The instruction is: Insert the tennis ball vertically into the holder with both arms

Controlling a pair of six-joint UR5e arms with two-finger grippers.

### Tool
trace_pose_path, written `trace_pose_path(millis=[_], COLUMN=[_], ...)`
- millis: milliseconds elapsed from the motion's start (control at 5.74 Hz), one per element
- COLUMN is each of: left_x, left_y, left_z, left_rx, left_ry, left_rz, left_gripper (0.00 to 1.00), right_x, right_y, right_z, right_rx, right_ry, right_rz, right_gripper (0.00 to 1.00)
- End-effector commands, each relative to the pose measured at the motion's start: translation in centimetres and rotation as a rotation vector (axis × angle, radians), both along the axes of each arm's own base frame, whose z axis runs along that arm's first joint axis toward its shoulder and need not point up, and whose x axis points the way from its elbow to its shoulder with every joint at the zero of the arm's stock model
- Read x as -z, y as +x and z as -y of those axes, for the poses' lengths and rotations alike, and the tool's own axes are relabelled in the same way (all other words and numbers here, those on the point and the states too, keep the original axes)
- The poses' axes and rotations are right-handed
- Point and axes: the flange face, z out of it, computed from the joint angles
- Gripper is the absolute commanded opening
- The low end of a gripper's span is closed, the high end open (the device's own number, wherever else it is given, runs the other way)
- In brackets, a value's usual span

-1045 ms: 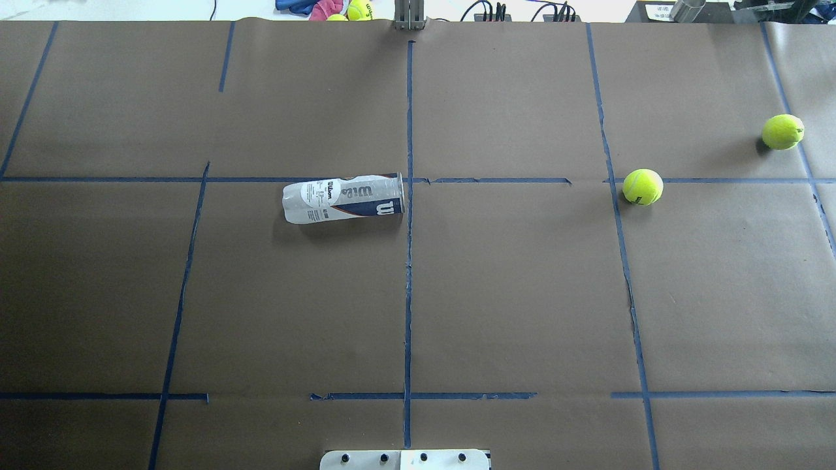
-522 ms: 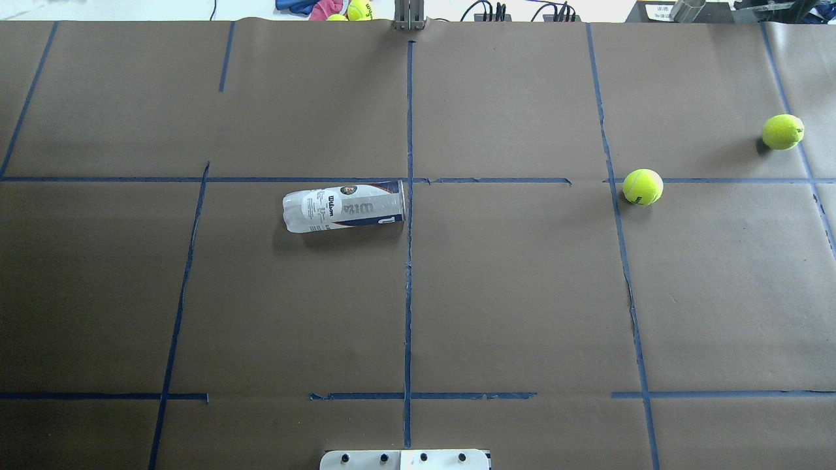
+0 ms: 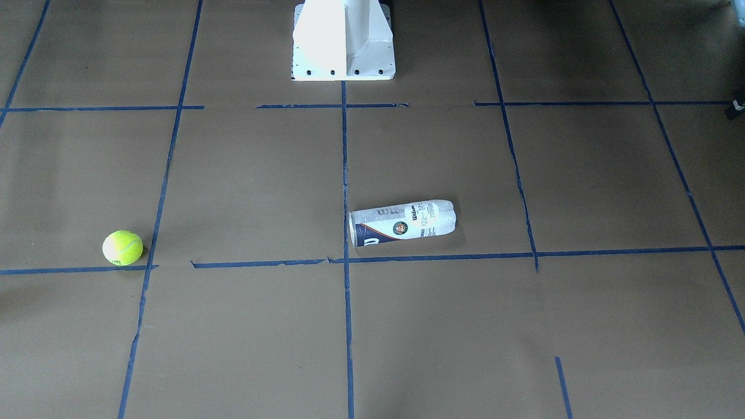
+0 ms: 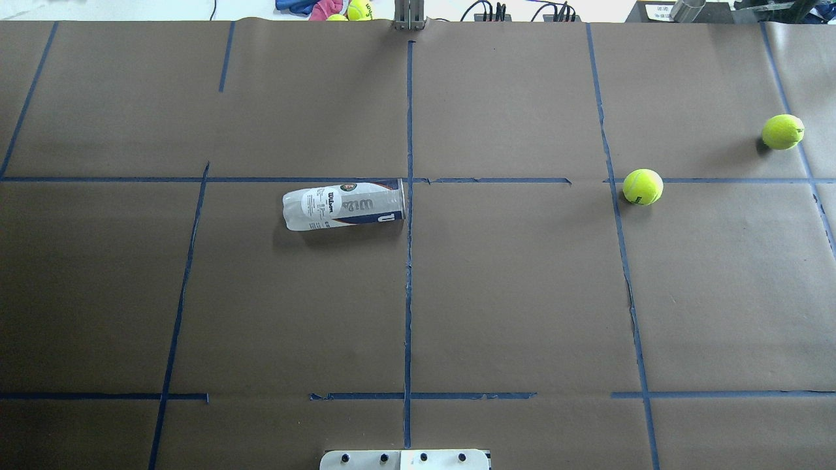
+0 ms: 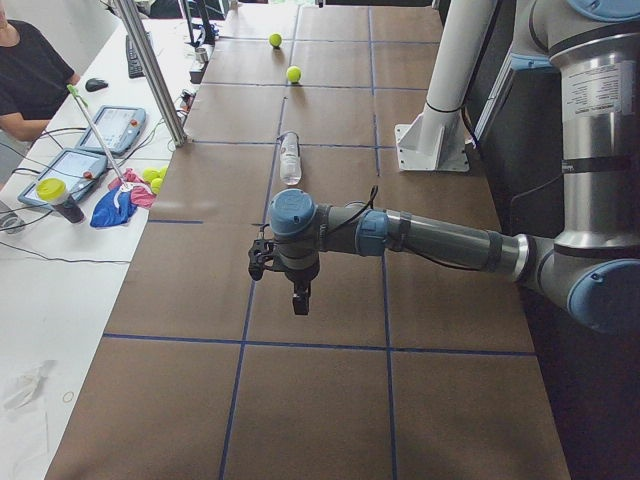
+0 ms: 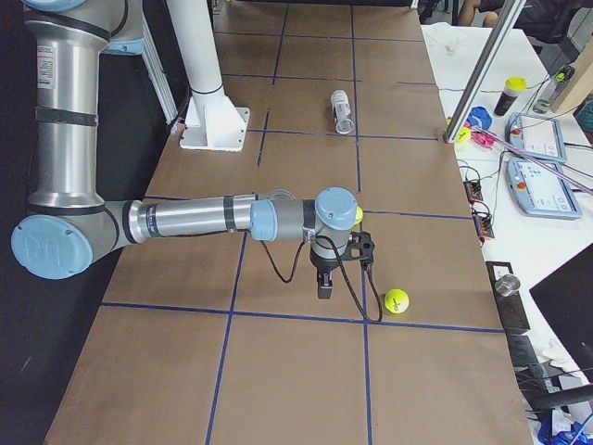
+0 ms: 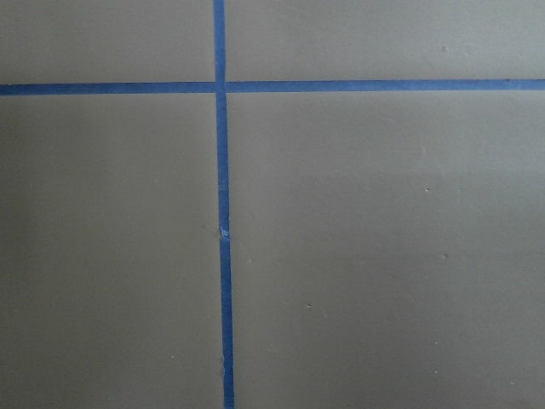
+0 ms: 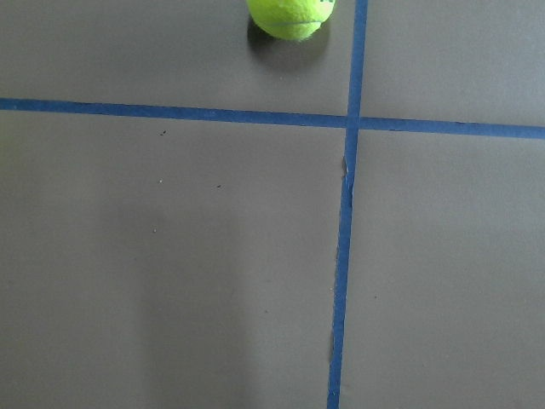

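Sideways holder (image 4: 344,205) finishing slight roll on counter (image 4: 522,294), well beyond left jaws. Tennis ball (image 4: 643,187) sitting near right jaws. Jaws' spread: cannot tell. Uprighting holder first, gripping mid-body, is looking wisest.

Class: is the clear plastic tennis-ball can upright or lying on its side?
Lying on its side: the clear plastic tennis-ball can rests lengthwise on the brown table, its rim facing sideways.

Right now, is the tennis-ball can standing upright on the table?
No, the can lies on its side on the table.
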Motion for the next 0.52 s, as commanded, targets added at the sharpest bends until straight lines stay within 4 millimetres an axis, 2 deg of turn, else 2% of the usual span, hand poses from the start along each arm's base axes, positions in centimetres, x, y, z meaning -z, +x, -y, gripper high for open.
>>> trace_pose_path(millis=[0,174,348], left_x=[-0.6,-0.4,1.2], left_y=[0.0,0.1,3.8], left_z=[0.1,0.3,1.0], left_rx=[-0.004,-0.005,-0.081], left_ry=[-0.001,0.015,0.138], left_rz=[-0.004,-0.007,-0.035], left_gripper=[1.00,1.00,1.00], right_x=[0.5,0.6,0.7], right_y=[0.1,0.1,0.1], right_z=[0.0,0.0,0.0], right_rx=[-0.001,0.000,-0.001], right_ry=[0.012,0.013,0.015], right_rz=[0.002,0.002,0.002], right_gripper=[1.00,1.00,1.00])
